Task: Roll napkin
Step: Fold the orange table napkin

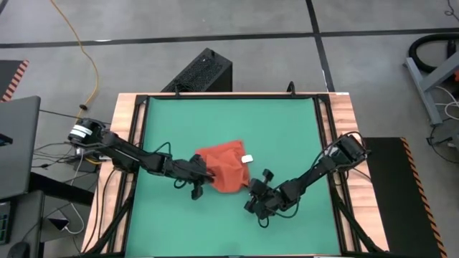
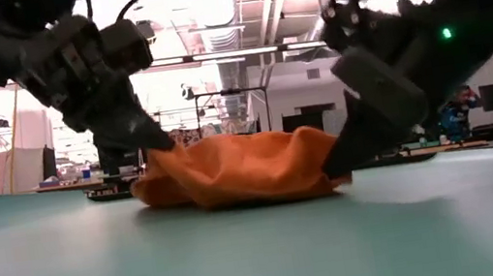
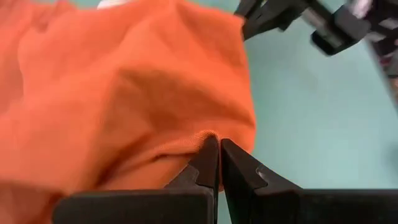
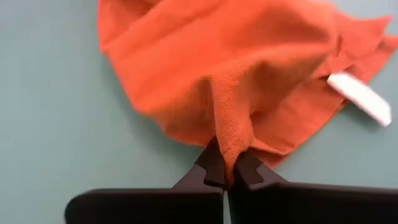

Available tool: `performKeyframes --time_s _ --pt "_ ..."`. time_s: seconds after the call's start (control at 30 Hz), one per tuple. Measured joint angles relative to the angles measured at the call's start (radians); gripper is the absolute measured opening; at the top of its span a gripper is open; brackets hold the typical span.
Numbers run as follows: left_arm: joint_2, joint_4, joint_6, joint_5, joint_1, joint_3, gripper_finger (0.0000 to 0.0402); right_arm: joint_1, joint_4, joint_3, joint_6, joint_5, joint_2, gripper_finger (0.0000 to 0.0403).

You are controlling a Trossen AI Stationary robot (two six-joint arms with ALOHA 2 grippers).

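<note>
The orange-red napkin point(image 1: 224, 166) lies bunched in a low heap on the green table mat point(image 1: 215, 118), a little nearer than its middle. Its small white tag point(image 1: 247, 158) shows at the right side. My left gripper point(image 1: 206, 174) reaches in from the table's left and is shut on the napkin's left near side. My right gripper point(image 1: 249, 186) comes from the right and is shut on the napkin's near right edge. In the low view the left gripper point(image 2: 164, 142) meets the heap higher up than the right gripper point(image 2: 336, 162), which is close to the mat. My left gripper pinches a hemmed edge point(image 3: 205, 134) at the napkin's left near side between its two fingertips. The fingers slant down from the table's left. The cloth there is raised off the mat while the rest of the heap lies on it, slack. My right gripper pinches a raised ridge of cloth point(image 4: 229, 146) at the napkin's near right edge between its two fingers. It is a fold, more than one layer. The fingers slant down from the near right, low over the mat, and the napkin stays lying on the mat.
A black frame point(image 1: 337, 129) borders the mat. Beyond the far edge a black box point(image 1: 202, 72) stands on the floor, and a laptop point(image 1: 18, 143) sits off the table's left. Bare mat lies on the far, near and right sides of the napkin.
</note>
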Motion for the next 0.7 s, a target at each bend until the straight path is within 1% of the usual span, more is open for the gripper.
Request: performKeyframes --time_s 0.1,0.23,0.43,0.57,0.7 --pt "-0.041 0.008 -0.019 0.026 0.0 0.0 0.0 0.01 -0.013 0.021 -0.04 0.03 -0.035 0.0007" --pt "-0.123 0.0 -0.036 0.05 0.0 0.0 0.0 0.012 -0.063 0.025 -0.079 0.057 -0.117 0.0007" --pt "-0.285 -0.017 -0.033 0.06 -0.001 0.0 0.0 -0.002 -0.231 0.025 -0.082 0.09 -0.267 0.0007" --pt "-0.421 -0.02 -0.019 0.044 -0.001 0.0 0.0 -0.014 -0.281 0.025 -0.131 0.131 -0.377 0.0007" --pt "-0.534 -0.037 0.016 -0.01 -0.001 0.0 0.0 -0.024 -0.241 0.025 -0.249 0.159 -0.48 0.0007"
